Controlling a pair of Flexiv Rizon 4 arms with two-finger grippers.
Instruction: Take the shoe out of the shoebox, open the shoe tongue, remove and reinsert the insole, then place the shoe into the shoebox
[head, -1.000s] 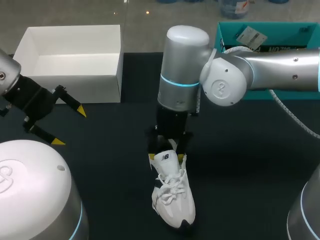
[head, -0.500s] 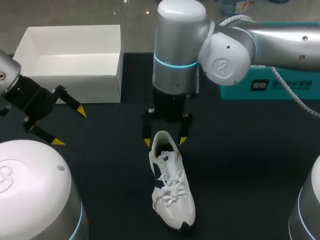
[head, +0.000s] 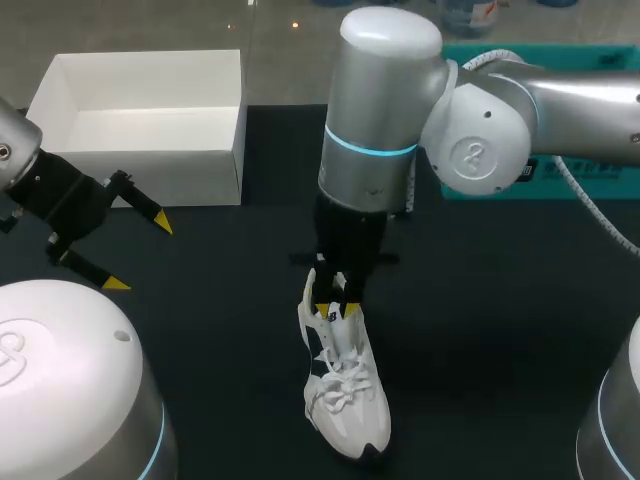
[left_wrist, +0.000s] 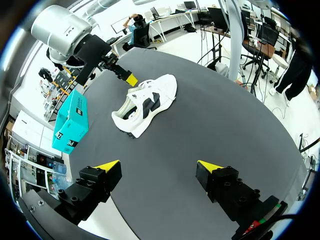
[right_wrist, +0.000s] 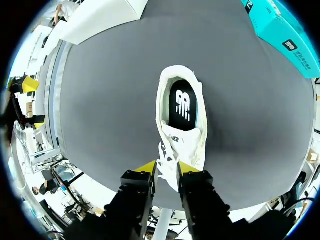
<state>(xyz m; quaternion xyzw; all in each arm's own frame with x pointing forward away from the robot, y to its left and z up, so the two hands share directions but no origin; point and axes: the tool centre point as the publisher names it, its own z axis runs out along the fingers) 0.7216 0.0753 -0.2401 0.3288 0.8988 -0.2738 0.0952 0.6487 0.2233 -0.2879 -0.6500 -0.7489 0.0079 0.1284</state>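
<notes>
A white sneaker (head: 345, 395) lies on the dark table, toe toward the front edge; its black insole (right_wrist: 182, 105) shows inside the opening. My right gripper (head: 335, 310) comes straight down at the sneaker's throat, fingers close together near the white tongue (right_wrist: 167, 160). In the right wrist view the right gripper (right_wrist: 167, 167) has the laces below its yellow tips and the heel ahead of them. My left gripper (head: 138, 253) hangs open and empty at the table's left, far from the sneaker (left_wrist: 147, 102). The white shoebox (head: 150, 175) stands empty at the back left.
A teal box (head: 545, 170) sits at the back right behind my right arm; the left wrist view shows this teal box (left_wrist: 72, 122) beside the sneaker. Dark tabletop (head: 500, 330) lies bare around the sneaker.
My right gripper went from wide open around the heel to higher and forward over the throat, and its fingers closed in on the tongue. The left arm and the sneaker stayed put.
</notes>
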